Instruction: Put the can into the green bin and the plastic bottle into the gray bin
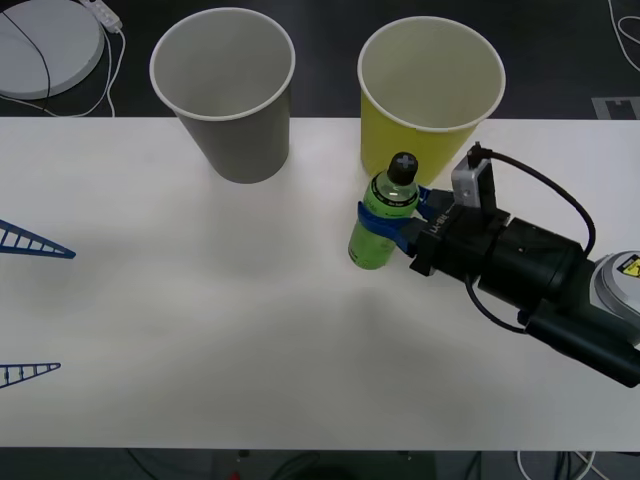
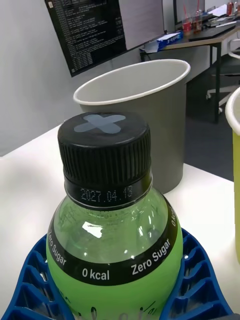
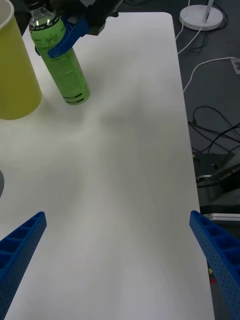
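Right end effector clamped on plastic bottle, white table, left end effector spread wide, dark floor.

Glossy clear plastic bottle — ribbed cap; matt paper gray bin.

The plastic bottle carries print — "2027.04.13" on the ring under its cap, "0 kcal" and "Zero Sugar" on the black band.

You've got a white counter, a round white lamp base with its cable on the dark floor beyond the far edge, and a dark monitor full of text behind
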